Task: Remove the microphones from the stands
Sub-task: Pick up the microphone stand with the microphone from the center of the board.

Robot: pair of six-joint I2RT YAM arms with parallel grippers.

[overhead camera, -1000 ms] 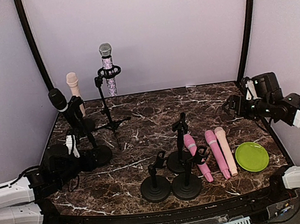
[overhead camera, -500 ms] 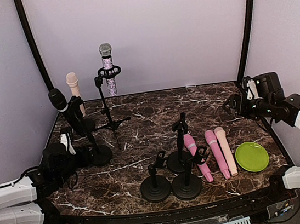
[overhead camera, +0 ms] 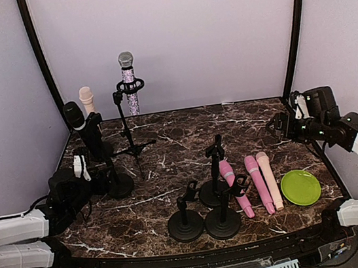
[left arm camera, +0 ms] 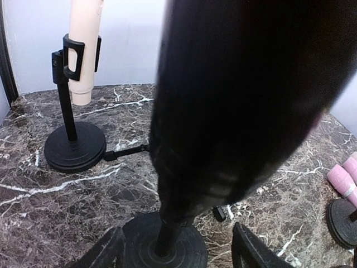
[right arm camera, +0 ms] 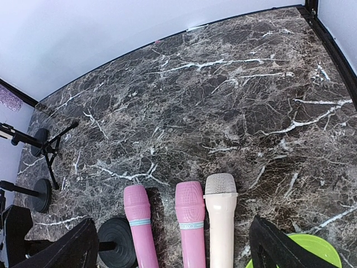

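Note:
A black microphone [overhead camera: 74, 118] sits in the clip of a round-based black stand [overhead camera: 117, 184] at the left of the table. In the left wrist view it [left arm camera: 240, 95] fills the middle, close to the camera, above the stand's base [left arm camera: 139, 248]. My left gripper [overhead camera: 92, 180] is open and low, just left of that stand, with its fingers pointing towards the pole and nothing held. My right gripper [overhead camera: 275, 125] is open and empty, high at the right, above three loose microphones [right arm camera: 220, 223].
A beige microphone [overhead camera: 86, 98] stands on a stand [left arm camera: 75, 148] behind the black one. A glittery microphone [overhead camera: 129, 81] is on a tripod stand. Three empty stands [overhead camera: 203, 217] are at the front middle. Two pink microphones [overhead camera: 258, 183] and a green plate [overhead camera: 300, 187] lie to the right.
My left arm has drawn back to the left. The black microphone and its stand now stand more upright. The right arm has barely moved.

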